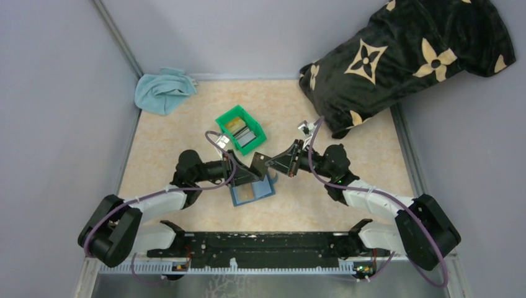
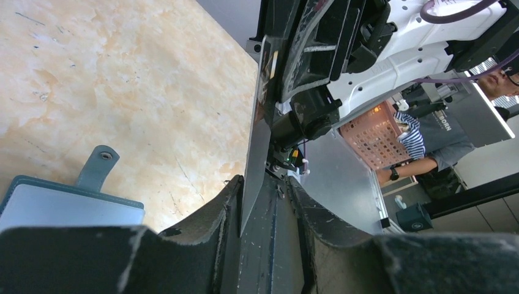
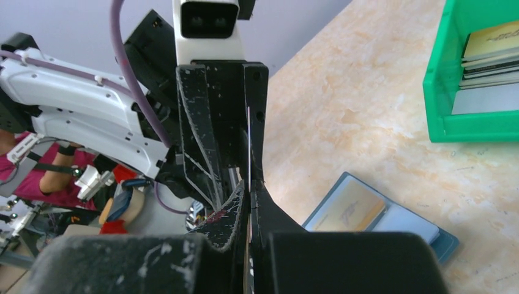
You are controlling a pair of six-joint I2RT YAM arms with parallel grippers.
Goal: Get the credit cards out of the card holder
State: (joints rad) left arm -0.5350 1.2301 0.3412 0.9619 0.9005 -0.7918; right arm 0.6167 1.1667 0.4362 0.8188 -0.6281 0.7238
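The teal-blue card holder lies open on the table between the arms, with a tan card in its left slot; both also show in the right wrist view, holder and tan card. My right gripper is shut on a thin grey credit card held on edge above the holder. My left gripper is open around the card's other end. In the left wrist view the card rests against one finger; the other finger stands apart.
A green plastic bin with several cards stands just behind the grippers. A light blue cloth lies at the back left corner. A large black cushion with tan flowers leans at the back right. Grey walls enclose the table.
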